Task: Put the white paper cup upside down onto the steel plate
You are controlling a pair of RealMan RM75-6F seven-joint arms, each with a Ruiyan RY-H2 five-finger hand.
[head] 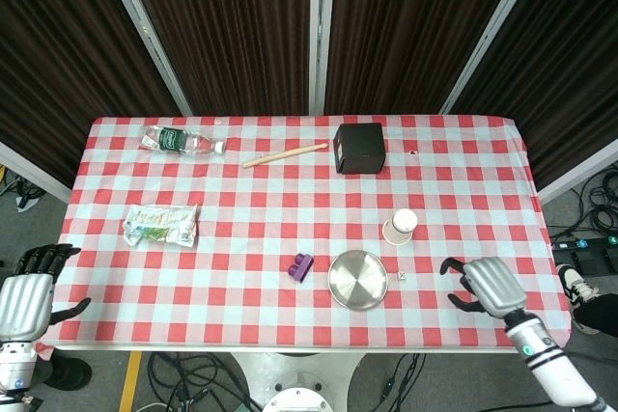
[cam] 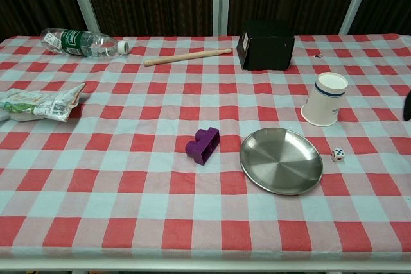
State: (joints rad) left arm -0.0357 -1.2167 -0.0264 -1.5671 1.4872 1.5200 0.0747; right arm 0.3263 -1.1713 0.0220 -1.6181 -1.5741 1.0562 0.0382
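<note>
Each robot hand (head: 494,285) has a silver-grey back, black fingers and a white wrist.

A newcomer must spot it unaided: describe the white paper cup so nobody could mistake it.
On the red-and-white checked table, look toward the robot's right, in front of the black box. Just beyond the round steel plate stands the white paper cup, upside down. It is the only white cup there, with a dark band near its upturned base, far larger than the small die nearby.
</note>
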